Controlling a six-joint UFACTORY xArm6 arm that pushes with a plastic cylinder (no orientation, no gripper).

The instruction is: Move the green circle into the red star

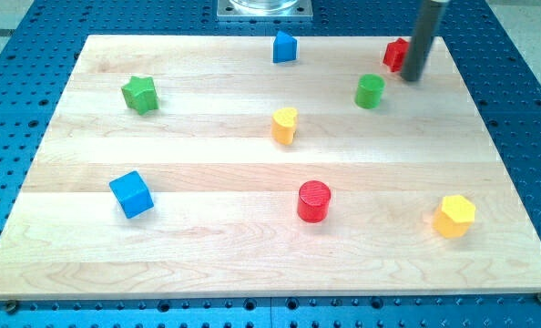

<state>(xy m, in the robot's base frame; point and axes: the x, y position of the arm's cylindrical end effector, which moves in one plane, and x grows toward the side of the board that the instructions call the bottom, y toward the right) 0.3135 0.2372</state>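
The green circle (370, 91) is a short green cylinder standing on the wooden board near the view's top right. The red star (395, 54) lies above and to the right of it, close to the board's top edge, partly hidden behind my rod. My tip (413, 77) rests on the board just right of the red star and up and to the right of the green circle. A small gap shows between the tip and the green circle.
A blue block (284, 46) sits at the top centre. A green star (140, 94) is at the left. A yellow block (285, 125) is in the middle. A blue cube (130, 194), a red cylinder (313, 201) and a yellow hexagon block (454, 216) lie lower down.
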